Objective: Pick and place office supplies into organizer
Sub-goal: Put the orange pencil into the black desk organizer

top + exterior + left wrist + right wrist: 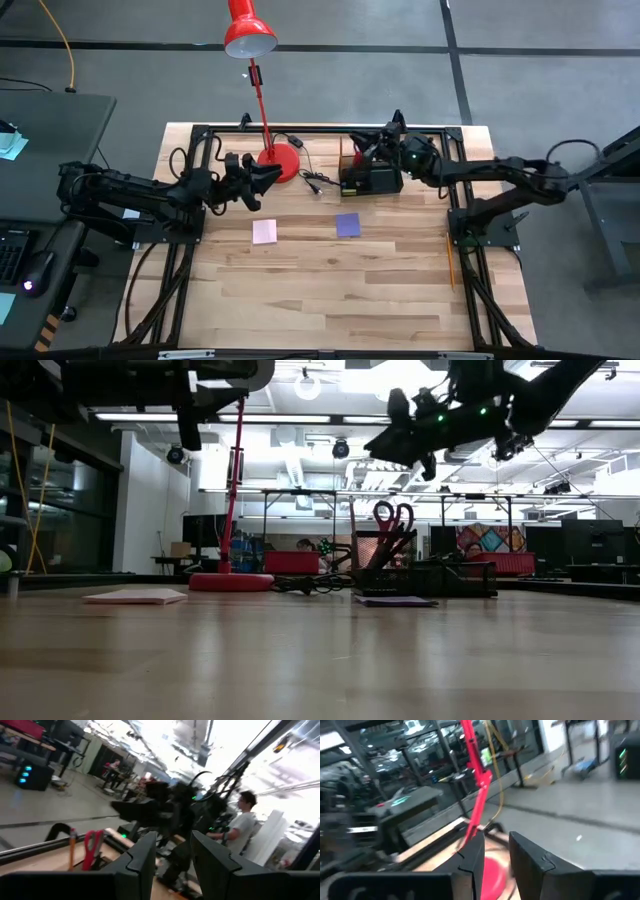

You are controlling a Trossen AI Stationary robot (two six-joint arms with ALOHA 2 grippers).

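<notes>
While the right hand (375, 147) hovers spread and empty over the organizer (372, 180), the left hand (268, 177) waits spread beside the lamp base (281, 162).

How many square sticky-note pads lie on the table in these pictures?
2. The pink pad lies on the bare wood left of centre; the purple pad lies to its right, in front of the organizer. More could be hidden inside the organizer.

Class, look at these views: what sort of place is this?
Probably a robotics lab or workshop: two dark robot arms over a wooden table, rows of equipment benches behind, and a person standing nearby.
</notes>
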